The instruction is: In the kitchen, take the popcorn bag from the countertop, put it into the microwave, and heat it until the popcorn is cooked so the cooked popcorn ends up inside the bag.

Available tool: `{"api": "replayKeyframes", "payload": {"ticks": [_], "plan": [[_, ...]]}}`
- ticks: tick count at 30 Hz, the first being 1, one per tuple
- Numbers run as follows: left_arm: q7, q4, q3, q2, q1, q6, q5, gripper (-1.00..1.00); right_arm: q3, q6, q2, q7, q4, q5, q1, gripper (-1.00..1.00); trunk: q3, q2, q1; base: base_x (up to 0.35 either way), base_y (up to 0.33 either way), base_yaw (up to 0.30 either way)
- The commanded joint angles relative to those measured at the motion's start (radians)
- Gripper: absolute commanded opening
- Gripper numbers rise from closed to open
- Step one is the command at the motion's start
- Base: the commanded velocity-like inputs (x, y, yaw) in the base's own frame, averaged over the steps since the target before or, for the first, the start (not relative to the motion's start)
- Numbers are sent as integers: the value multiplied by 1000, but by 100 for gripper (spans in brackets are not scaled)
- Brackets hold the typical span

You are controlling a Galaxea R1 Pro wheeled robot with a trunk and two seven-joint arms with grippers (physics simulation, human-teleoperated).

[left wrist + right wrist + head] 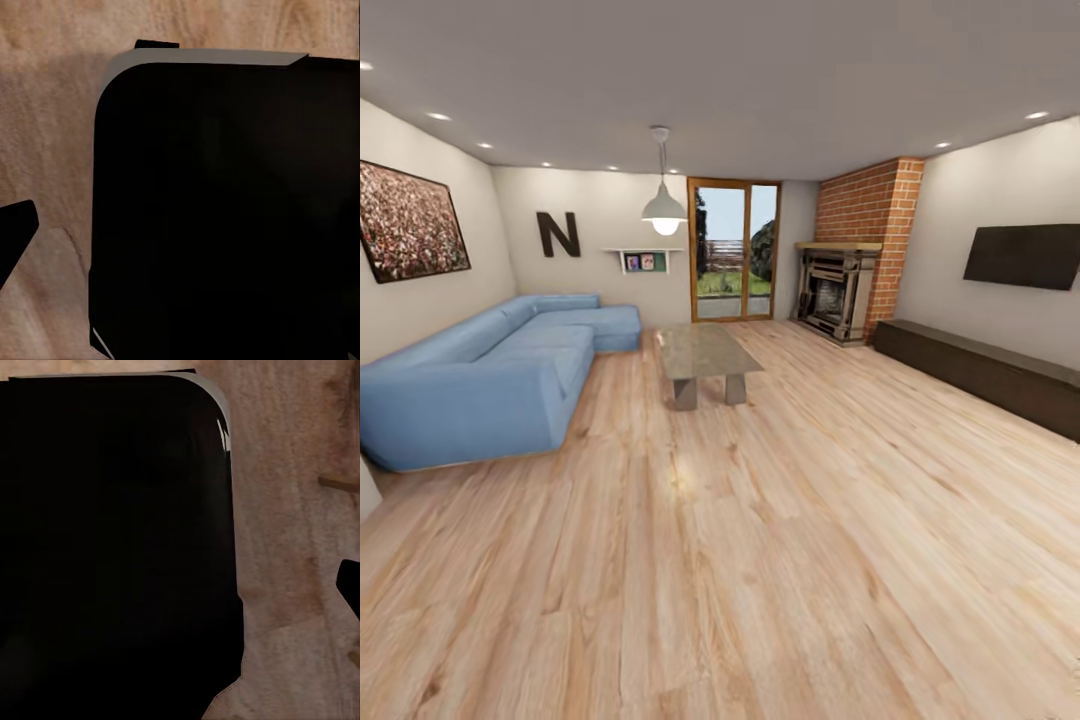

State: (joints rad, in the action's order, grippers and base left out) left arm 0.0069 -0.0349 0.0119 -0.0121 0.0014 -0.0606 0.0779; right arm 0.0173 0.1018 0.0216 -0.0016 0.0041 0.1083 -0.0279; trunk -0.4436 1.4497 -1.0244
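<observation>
The head view looks across a living room with a pale wooden floor running from the near foreground to the far wall. A long blue corner sofa is the largest piece of furniture; take it as the landmark. It lies along the left-hand wall, with its short end turned toward the far wall. Across the room from the sofa a low dark cabinet runs along the opposite wall, with a black wall screen hung above it. Beyond that cabinet, in the far corner, a brick chimney rises over a dark fireplace. A grey, stone-like coffee table stands just beside the sofa's short end, out on the open floor. On the far wall, past the sofa, a wood-framed glass door shows greenery outside. Above the sofa's long side hangs a dark framed picture; above its short end are a large letter N and a small wall shelf. A white pendant lamp hangs over the coffee table.

Both wrist views look down at the wooden floor past a large black rounded body with a pale edge. From this the arms appear to hang low, close to that body. Whether either pincer is wide or narrow, I cannot tell.
</observation>
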Motion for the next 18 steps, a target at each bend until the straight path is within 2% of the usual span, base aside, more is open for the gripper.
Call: {"api": "replayKeyframes", "payload": {"ticks": [1, 18], "plan": [[1, 0, 0, 0, 0, -2, 8, 100, 3, 4, 0, 0, 0, 10, 0, 100, -1, 0, -1, 323, 0, -286], [1, 0, 1, 0, 0, -2, 8, 100, 3, 4, 0, 0, 0, 10, 0, 100, -1, 0, -1, 322, 0, -286]]}}
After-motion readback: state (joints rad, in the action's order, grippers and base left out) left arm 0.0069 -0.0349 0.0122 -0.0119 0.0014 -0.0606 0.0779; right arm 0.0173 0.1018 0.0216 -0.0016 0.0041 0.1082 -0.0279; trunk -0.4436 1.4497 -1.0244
